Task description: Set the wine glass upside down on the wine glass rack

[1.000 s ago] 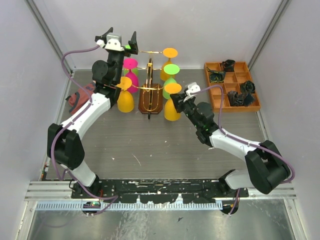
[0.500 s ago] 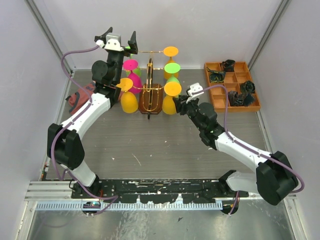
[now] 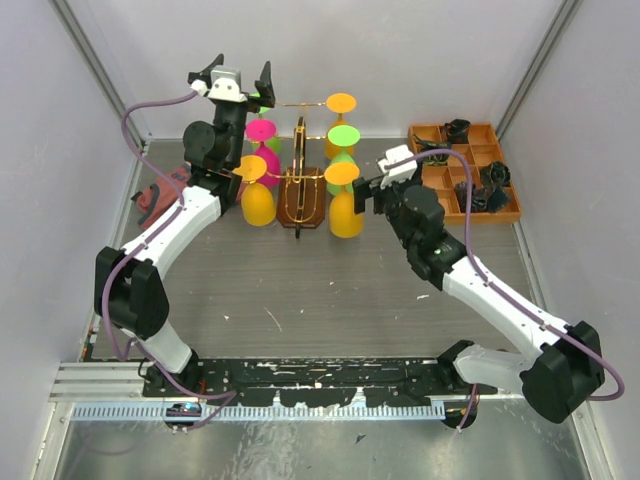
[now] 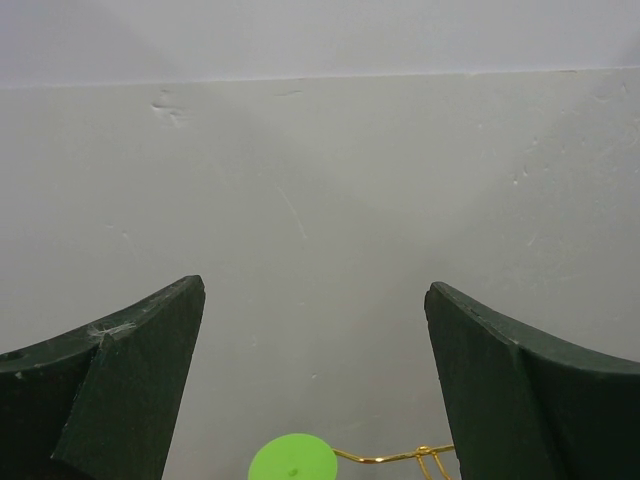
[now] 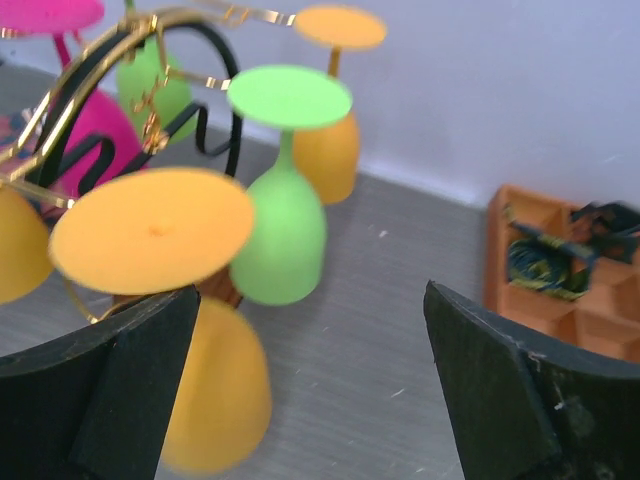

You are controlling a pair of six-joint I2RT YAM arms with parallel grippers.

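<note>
The wine glass rack [image 3: 300,190], gold wire on a brown base, stands at the back middle of the table. An orange wine glass [image 3: 345,205] hangs upside down on its near right arm. In the right wrist view that glass [image 5: 150,240] shows its foot disc, with the bowl blurred below it. My right gripper [image 3: 368,195] is open just right of it, with nothing between its fingers [image 5: 310,380]. Green [image 3: 343,150], pink [image 3: 262,150] and other orange glasses [image 3: 255,198] hang there too. My left gripper [image 3: 240,75] is open, raised above the rack's back left and facing the wall [image 4: 315,380].
An orange compartment tray [image 3: 500,216] with dark items sits at the back right, close to my right arm. A reddish-brown object [image 3: 155,195] lies at the left behind my left arm. Grey walls close in the table on three sides.
My right gripper opened and let go of the orange glass, which stays hanging on the rack. The right wrist has risen and drawn back to the right. The left arm has not moved.
</note>
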